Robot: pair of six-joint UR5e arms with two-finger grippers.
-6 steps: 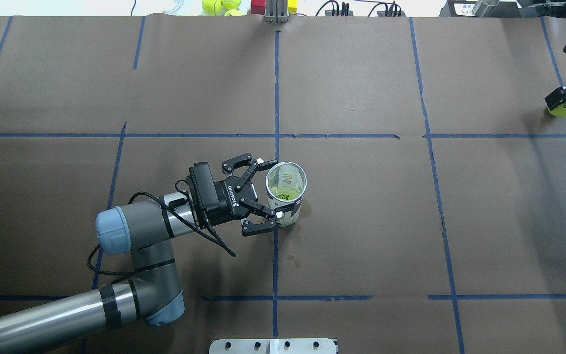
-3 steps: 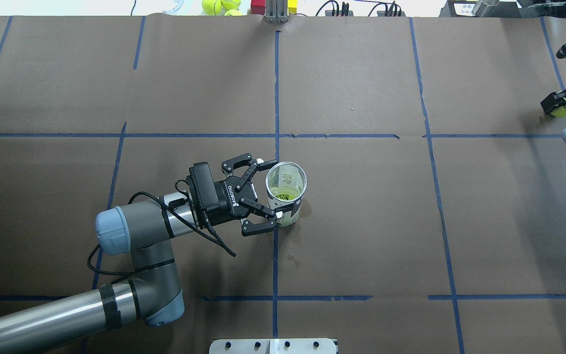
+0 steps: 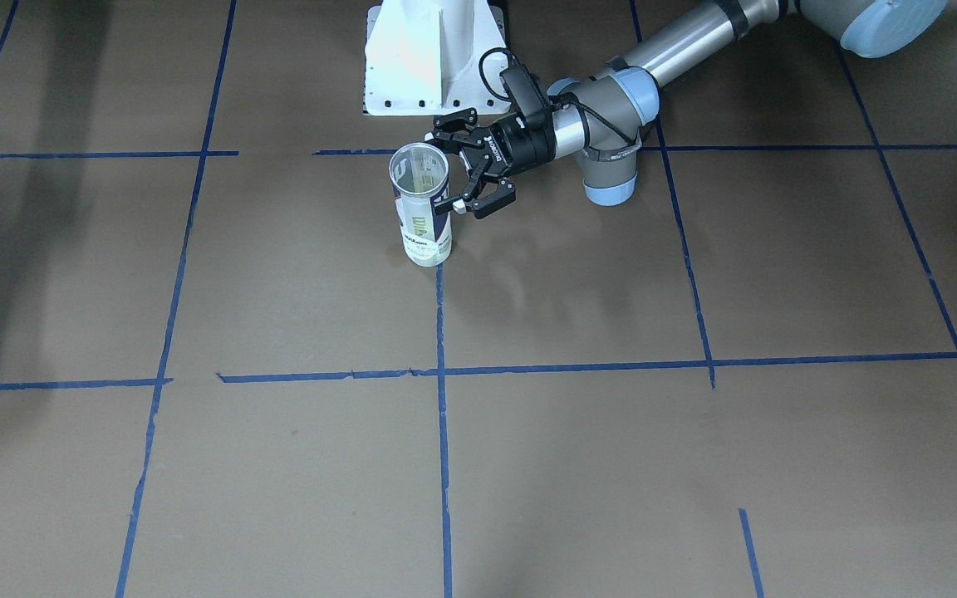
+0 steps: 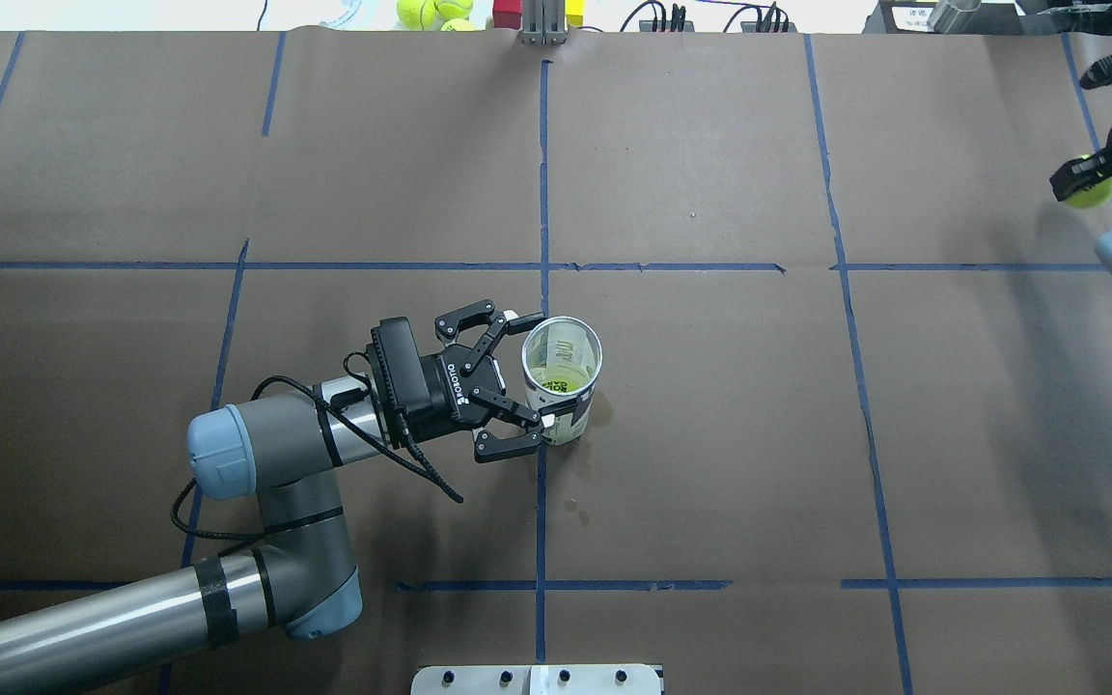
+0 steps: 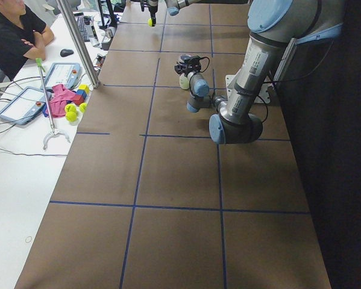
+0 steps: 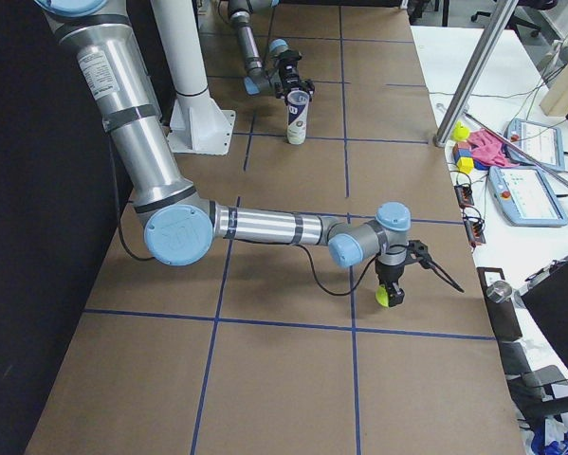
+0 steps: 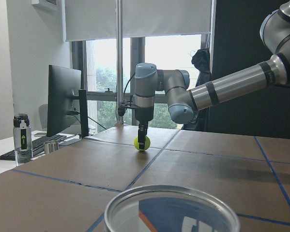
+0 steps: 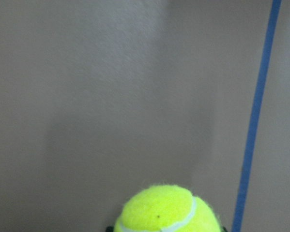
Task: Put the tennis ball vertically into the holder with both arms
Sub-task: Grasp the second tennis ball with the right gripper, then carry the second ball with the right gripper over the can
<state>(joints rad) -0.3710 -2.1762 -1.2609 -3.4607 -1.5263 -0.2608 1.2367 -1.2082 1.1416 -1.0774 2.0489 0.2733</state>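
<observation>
Pinches the small fuzzy neon yellow-green tennis ball (image 4: 1090, 200) in the black right hand (image 4: 1084, 188), closed down on it at the far right edge of the brown paper-covered tabletop (image 4: 710, 454), low over the surface. Surrounds the clear plastic cylindrical holder (image 3: 427, 228), labelled navy and white, with the left hand (image 4: 534, 375), spread wide open at opposite sides of the wall, near the middle. Shows that holder upright, long axis vertical, mouth open upward, with something yellow-green at its bottom. Places the holder well apart from the ball, to the left and nearer. Probably calls for a long leftward carry by the right hand, then a straight descent over the rim. Shows only a pale seam on the ball in the right wrist view.
</observation>
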